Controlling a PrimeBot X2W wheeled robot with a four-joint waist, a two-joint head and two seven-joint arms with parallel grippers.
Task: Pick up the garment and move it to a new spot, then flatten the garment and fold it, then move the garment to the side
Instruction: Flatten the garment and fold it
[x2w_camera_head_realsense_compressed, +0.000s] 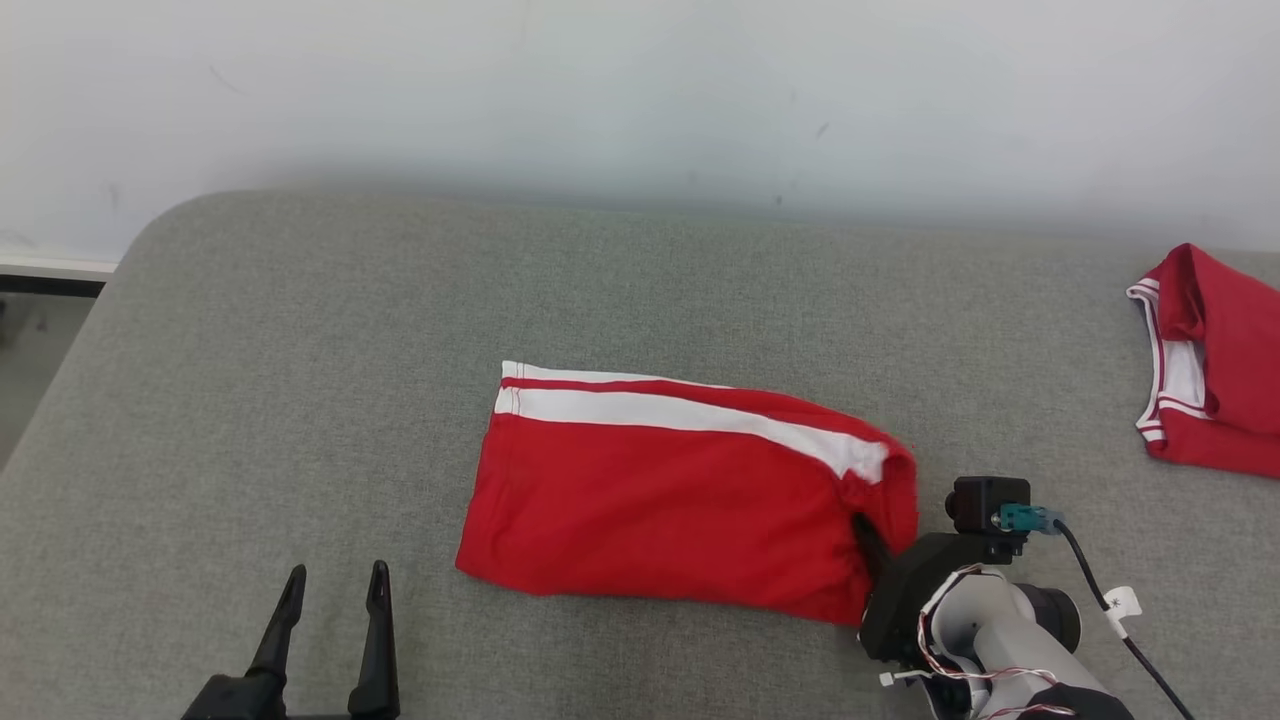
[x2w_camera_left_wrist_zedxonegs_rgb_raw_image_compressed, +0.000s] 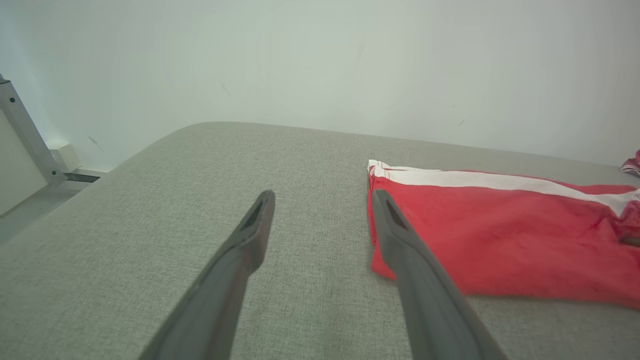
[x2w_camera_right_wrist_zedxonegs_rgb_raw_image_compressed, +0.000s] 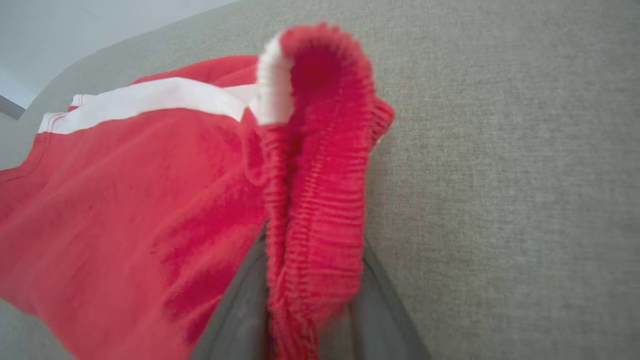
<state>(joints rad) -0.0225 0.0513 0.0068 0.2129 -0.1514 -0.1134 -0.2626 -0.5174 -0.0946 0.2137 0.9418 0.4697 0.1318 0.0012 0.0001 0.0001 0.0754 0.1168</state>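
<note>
Garment (x2w_camera_head_realsense_compressed: 680, 500) lies folded mid-cushion (x2w_camera_head_realsense_compressed: 300, 330); right gripper (x2w_camera_right_wrist_zedxonegs_rgb_raw_image_compressed: 312, 280) pinches its waistband; left gripper (x2w_camera_head_realsense_compressed: 337, 575) spread, idle at near edge; I judge final move-aside step; next: drag sideways.

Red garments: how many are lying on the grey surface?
2. The striped red garment lies in the middle, its waistband gripped by the right gripper. The second red garment lies at the right edge, cut off by the frame; more may be hidden beyond.
</note>
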